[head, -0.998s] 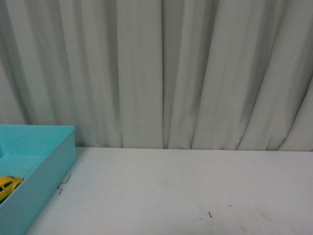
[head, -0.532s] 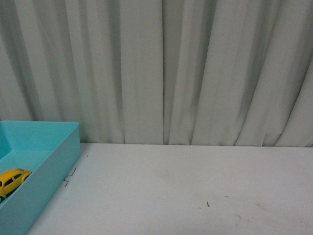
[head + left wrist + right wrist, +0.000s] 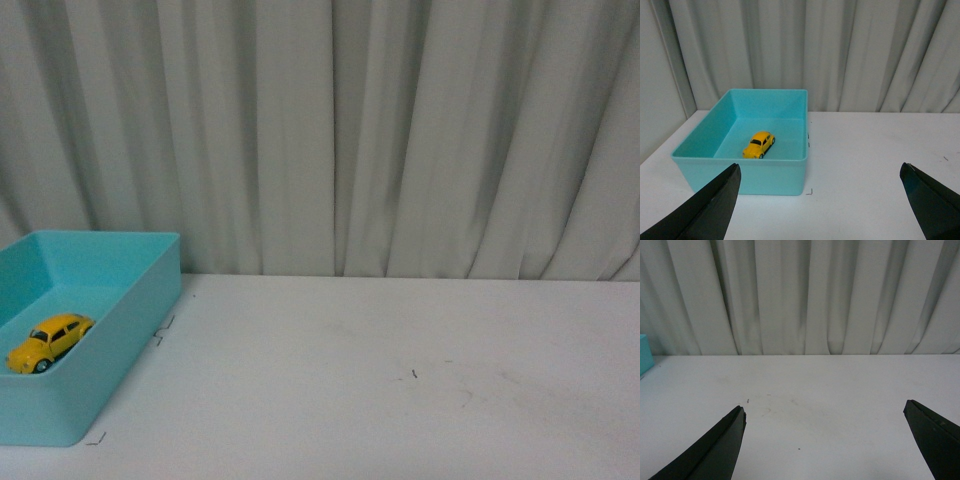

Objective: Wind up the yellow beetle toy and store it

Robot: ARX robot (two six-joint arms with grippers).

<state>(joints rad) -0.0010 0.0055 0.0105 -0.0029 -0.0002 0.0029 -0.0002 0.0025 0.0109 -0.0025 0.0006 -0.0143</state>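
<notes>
Yellow beetle toy (image 3: 50, 342): sits on the floor of the teal bin (image 3: 120, 330), on its wheels, alone in there. In the left wrist view the toy (image 3: 759, 144) lies about mid-floor, somewhat nearer the bin wall that faces the camera than the far wall, and set at a slant to the bin's sides.

Teal bin: open-topped, rectangular, standing on the white counter (image 3: 400, 380). In the front view it is at the left edge of the counter's visible part, its far wall close to the curtain (image 3: 330, 130). From the left wrist its rim (image 3: 740, 159) shows complete all round.

Left tool (image 3: 820, 200): spread wide, nothing between the two dark fingers (image 3: 705, 210); it hangs above the counter on the near side of the bin, apart from it, with the toy well beyond the fingertips.

Right tool (image 3: 825, 440): likewise spread wide and holding nothing; its dark fingers (image 3: 710, 450) frame bare counter, well away from the bin, of which only a teal corner (image 3: 645, 355) shows at the edge of that view.

Counter: white, with small dark corner marks (image 3: 160, 332) just beside the bin and a few faint scuffs (image 3: 412, 374) further from it.

Curtain: pale, pleated, hanging behind the bin along the counter's far edge.
</notes>
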